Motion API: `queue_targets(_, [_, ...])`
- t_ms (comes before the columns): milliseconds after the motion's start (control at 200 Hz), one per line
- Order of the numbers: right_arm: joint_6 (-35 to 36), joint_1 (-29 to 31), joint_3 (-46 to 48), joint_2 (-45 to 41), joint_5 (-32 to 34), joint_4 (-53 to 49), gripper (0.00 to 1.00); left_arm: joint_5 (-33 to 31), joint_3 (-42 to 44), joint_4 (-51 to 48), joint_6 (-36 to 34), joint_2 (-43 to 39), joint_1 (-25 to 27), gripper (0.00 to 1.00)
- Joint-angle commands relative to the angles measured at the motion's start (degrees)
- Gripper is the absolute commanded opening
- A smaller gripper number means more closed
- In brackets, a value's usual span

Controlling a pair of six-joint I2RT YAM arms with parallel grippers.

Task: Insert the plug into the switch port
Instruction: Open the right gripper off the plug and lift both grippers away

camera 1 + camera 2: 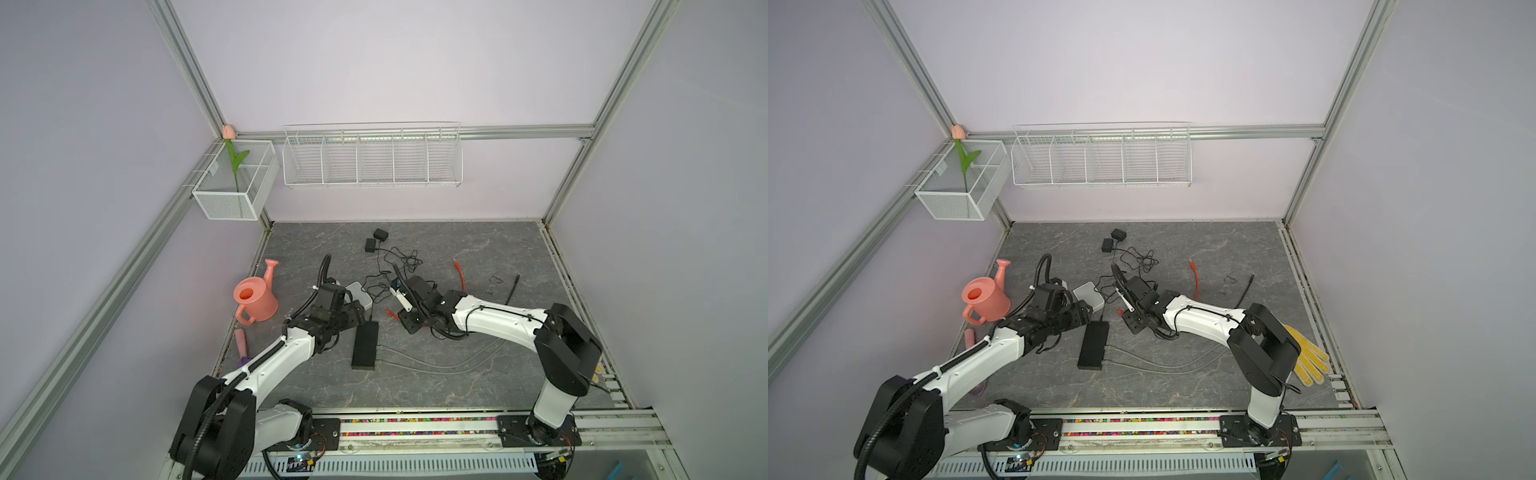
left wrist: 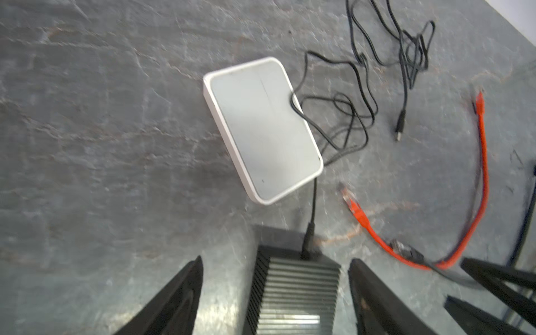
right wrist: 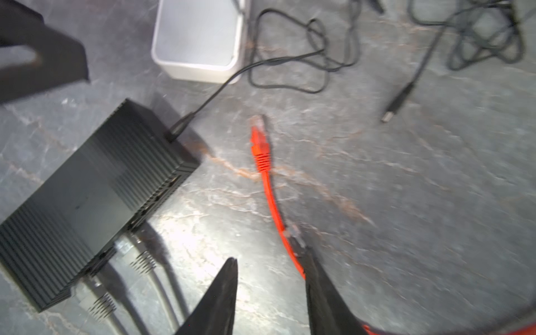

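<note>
Orange Ethernet cable (image 3: pixel 271 203) lies on the grey marbled table (image 1: pixel 457 386). Its plug (image 3: pixel 261 145) rests loose on the surface near the black ribbed switch (image 3: pixel 95 185) and sits in none of the ports. In both top views the plug (image 1: pixel 390 312) lies between the two arms, just off the switch's (image 1: pixel 365 345) far end.

The right jaws stand apart above the cable, with bare table showing between them. The cable passes against one finger (image 3: pixel 322 290), but whether they touch I cannot tell.

The left jaws are spread wide and straddle the switch's end, with a gap on each side. A thin black lead (image 2: pixel 312 208) is plugged into that end. Two grey cables (image 3: pixel 142 264) occupy ports on the switch's long side.

A white box (image 2: pixel 261 130) sits just beyond the switch, with tangled black wire (image 2: pixel 348 116) beside it.
</note>
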State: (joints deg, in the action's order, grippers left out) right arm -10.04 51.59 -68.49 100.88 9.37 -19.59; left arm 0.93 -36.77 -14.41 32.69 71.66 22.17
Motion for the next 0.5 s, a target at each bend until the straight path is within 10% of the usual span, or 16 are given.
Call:
queue_targets(0, [-3.6,-1.6,1.5,-3.4,3.8,-2.0,0.42,1.4,-3.8,2.5,-1.1,4.7,-3.2,0.80])
queue_targets(495, [-4.6,-11.5,-7.0,2.3,-0.3,-6.4,0.46,0.5,-17.0,-3.1,-5.9,23.2,-3.2,0.84])
